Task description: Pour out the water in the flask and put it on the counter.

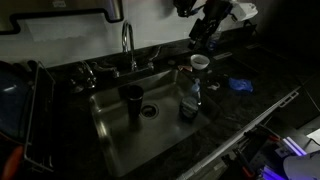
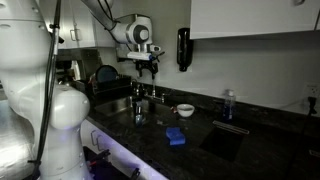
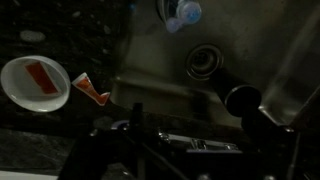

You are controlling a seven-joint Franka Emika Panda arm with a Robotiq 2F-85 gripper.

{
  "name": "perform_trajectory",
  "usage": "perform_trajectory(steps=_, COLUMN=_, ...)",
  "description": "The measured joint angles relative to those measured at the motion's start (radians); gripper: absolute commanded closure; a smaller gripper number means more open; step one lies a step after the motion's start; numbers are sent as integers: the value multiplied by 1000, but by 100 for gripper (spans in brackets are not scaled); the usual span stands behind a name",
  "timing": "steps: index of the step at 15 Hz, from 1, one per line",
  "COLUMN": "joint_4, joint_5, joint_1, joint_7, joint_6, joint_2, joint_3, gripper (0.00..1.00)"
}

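The flask (image 1: 132,100), a dark cylinder, stands upright in the steel sink (image 1: 110,130) left of the drain. It also shows in the wrist view (image 3: 243,98), near the drain (image 3: 205,60). My gripper (image 1: 205,32) hangs high above the back right of the counter (image 1: 250,105), well apart from the flask. It looks open and empty in an exterior view (image 2: 147,68). In the wrist view (image 3: 190,150) its fingers are only dark shapes at the bottom. The counter surrounds the sink (image 2: 250,140).
A clear bottle (image 1: 190,100) stands in the sink's right part. A white bowl (image 1: 200,62) sits on the counter behind it. A blue cloth (image 1: 240,85) lies to the right. The faucet (image 1: 128,45) rises behind the sink. A dish rack (image 1: 30,110) stands left.
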Motion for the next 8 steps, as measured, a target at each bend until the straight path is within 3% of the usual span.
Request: perform_trajectory(steps=8, joint_4=105, joint_5=2, joint_1=37, joint_7=0, joint_6=115, joint_2=199, joint_3=60, gripper=0)
